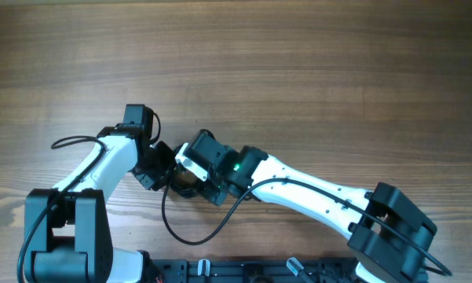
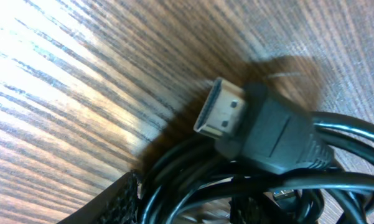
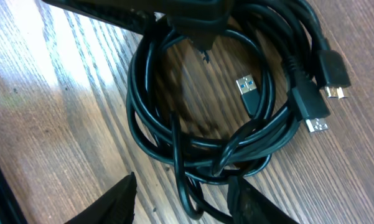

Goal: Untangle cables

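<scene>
The cables [image 3: 199, 143] lie as one coil of several thin black strands on the wooden table. In the right wrist view a blue-tongued USB plug [image 3: 249, 87] lies inside the coil and two more plugs [image 3: 314, 118] stick out at the right. My right gripper [image 3: 183, 202] is open, its fingers either side of the coil's near edge with a loose strand between them. My left gripper [image 2: 187, 205] is open around strands of the coil [image 2: 249, 180], beside a flat metal-tipped plug [image 2: 236, 118]. In the overhead view both grippers [image 1: 163, 174] [image 1: 190, 182] meet over the coil and hide most of it.
The wooden table [image 1: 298, 63] stretches bare behind and beside the arms. A thicker black robot wire [image 1: 177, 232] loops on the table near the front edge, by the arm bases. The left gripper's dark body [image 3: 143, 12] crosses the top of the right wrist view.
</scene>
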`<state>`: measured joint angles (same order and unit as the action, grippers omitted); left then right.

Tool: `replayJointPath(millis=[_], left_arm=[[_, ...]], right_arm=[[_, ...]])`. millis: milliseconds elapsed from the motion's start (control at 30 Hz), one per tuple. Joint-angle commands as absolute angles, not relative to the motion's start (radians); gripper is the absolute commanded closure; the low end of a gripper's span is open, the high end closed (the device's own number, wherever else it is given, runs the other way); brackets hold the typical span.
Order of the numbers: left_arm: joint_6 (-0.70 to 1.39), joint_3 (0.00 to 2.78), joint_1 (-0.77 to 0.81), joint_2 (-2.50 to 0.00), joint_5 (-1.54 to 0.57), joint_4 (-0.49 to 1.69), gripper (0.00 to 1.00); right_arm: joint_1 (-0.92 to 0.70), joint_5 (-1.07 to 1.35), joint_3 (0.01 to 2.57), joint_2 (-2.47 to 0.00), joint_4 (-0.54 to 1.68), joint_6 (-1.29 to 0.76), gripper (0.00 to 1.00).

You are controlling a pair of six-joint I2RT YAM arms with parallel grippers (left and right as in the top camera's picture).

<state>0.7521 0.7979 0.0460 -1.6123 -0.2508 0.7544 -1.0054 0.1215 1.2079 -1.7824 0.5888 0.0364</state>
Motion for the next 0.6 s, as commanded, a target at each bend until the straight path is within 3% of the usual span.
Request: replayJointPath(millis=[0, 233, 300, 500, 567], left_arm=[[0.736, 0.802, 0.044, -1.622, -0.236, 0.767, 0.49], [0.736, 0.802, 0.044, -1.622, -0.291, 0.778, 0.48], [0.736, 0.802, 0.044, -1.622, -0.291, 0.778, 0.48], [0.736, 0.802, 0.072, -1.622, -0.295, 0.776, 0.49], [0.736, 0.801, 0.093, -1.622, -0.294, 0.765, 0.5]], right_arm=[[-1.001, 0.104, 1.177, -1.797, 0.564, 0.067, 0.55], [-1.0, 0.101, 1.169, -1.837, 0.543, 0.079, 0.72], [-1.0, 0.101, 1.169, -1.837, 0.541, 0.075, 0.86], [-1.001, 0.101, 1.169, -1.844, 0.539, 0.079, 0.83], [-1.001, 0.1, 1.169, -1.844, 0.538, 0.079, 0.96]])
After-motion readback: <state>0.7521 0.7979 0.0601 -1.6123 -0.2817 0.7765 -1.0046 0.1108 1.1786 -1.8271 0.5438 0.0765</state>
